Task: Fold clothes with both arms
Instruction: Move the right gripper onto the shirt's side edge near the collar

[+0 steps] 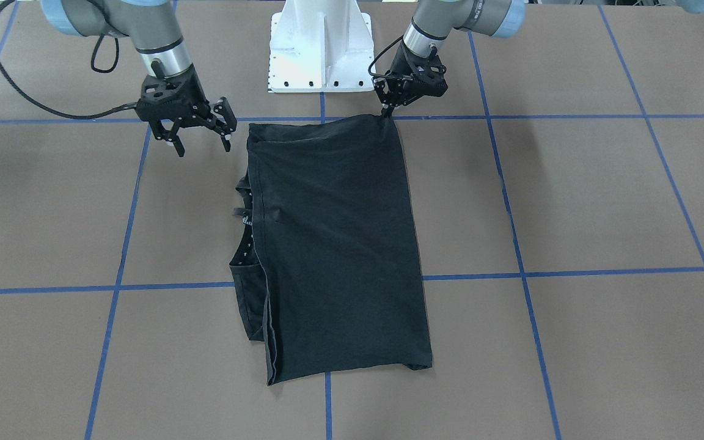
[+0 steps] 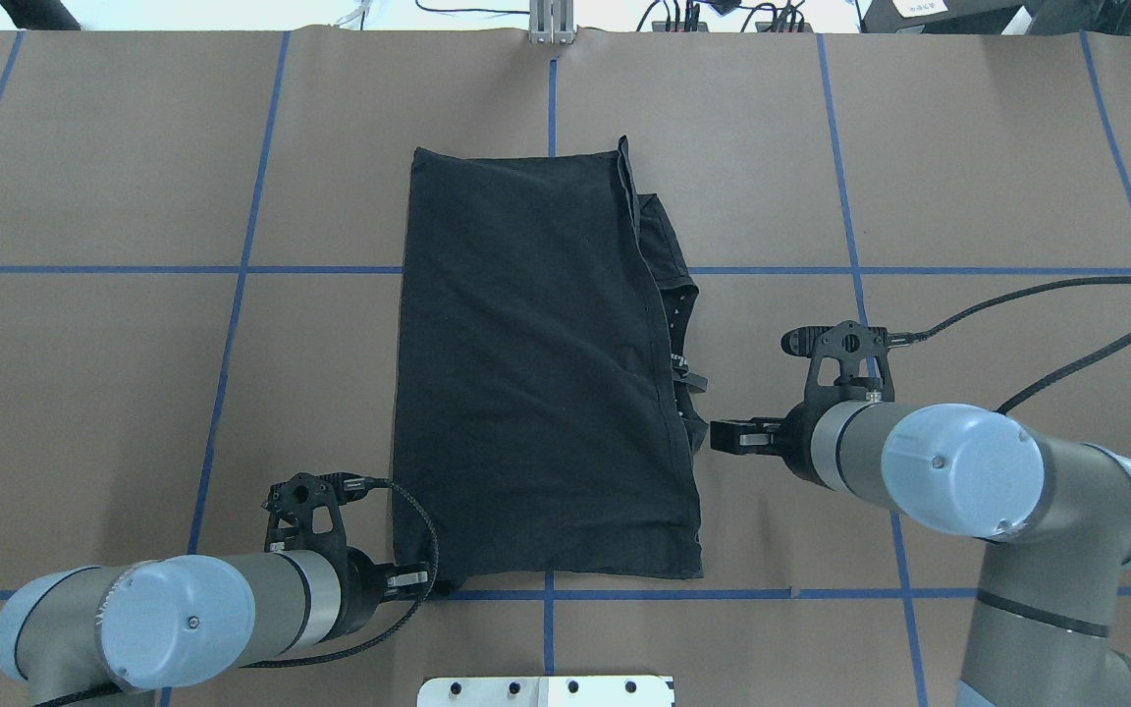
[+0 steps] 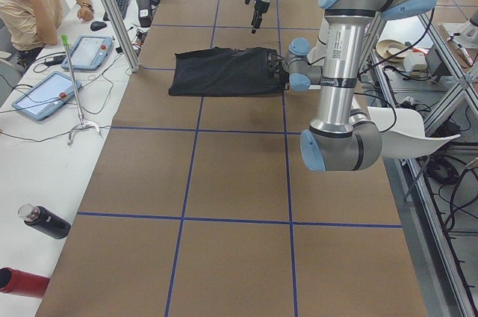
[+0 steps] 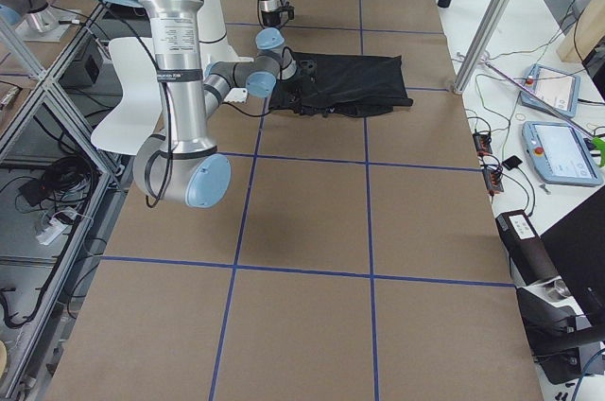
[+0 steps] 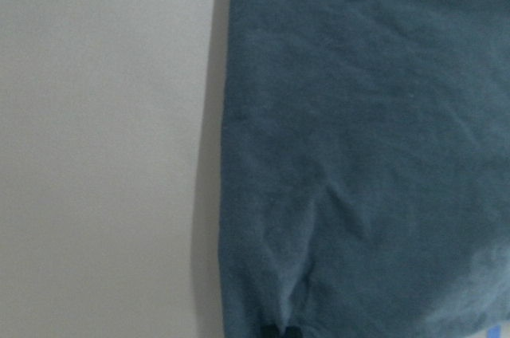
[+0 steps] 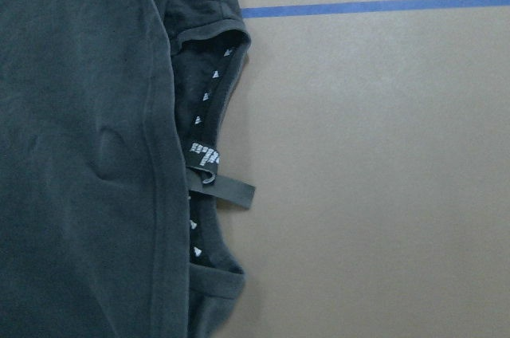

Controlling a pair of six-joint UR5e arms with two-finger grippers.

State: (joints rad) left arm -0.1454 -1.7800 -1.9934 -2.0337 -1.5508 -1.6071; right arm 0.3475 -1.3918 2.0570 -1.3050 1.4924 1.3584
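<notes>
So the black short-sleeved T-shirt [image 1: 340, 244] is lying flat in the middle of the brown table top [image 1: 572, 201], folded lengthways into a long rectangle, with blue tape lines [image 1: 572, 116] running out from under it. In the front-facing view the doubled-up edge is on the frame's left, and the neckline [image 6: 209, 115] with its row of small white marks peeks out from under the top layer there, plus a little grey hang loop [image 6: 227, 188] sticking out sideways onto the table. No logo print visible beyond the inner neck tape from any angle, just plain black fabric. The left gripper [image 1: 386, 112], upper middle of the front-facing frame, is clenched on the shirt's top right corner, and the cloth puckers toward the pinch at the bottom edge of the left wrist view. The right gripper [image 1: 203, 148], upper left of that frame, has its 2 fingers spread with nothing between them, and it hangs just beside the shirt's upper left corner without touching it. The white pedestal base [image 1: 320, 49] sits at top centre between the 2 arms. Only containers I can spot: 1 dark bottle [image 3: 45, 221] and 1 red one lying on the white side bench at lower left of the left-side view, and I can't tell what's in them.
</notes>
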